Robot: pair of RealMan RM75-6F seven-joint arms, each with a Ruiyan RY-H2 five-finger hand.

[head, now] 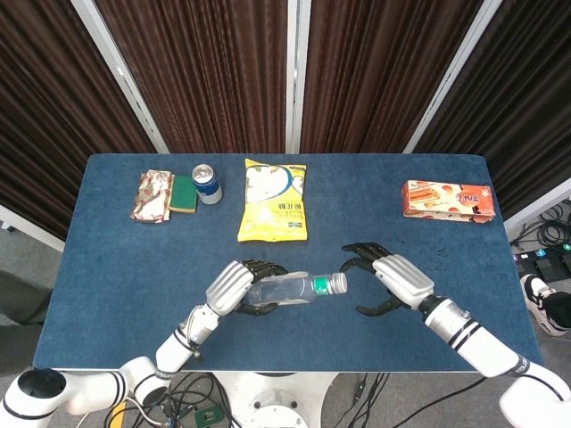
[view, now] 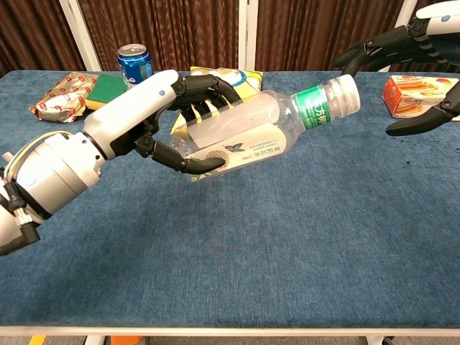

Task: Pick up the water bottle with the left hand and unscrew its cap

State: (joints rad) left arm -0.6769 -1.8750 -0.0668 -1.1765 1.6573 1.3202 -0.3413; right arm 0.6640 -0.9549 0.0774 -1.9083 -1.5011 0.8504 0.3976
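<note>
The left hand [view: 162, 118] grips the water bottle [view: 251, 136] around its body, holding it above the tabletop [view: 287, 244], lying nearly level with the cap [view: 348, 93] pointing toward the right hand [head: 393, 281]. The chest view shows the dark fingers [view: 188, 164] wrapped over and under the clear body. The head view shows the whole right hand, fingers spread and holding nothing, just beside the cap without touching; the chest view cuts that hand off at the frame edge.
</note>
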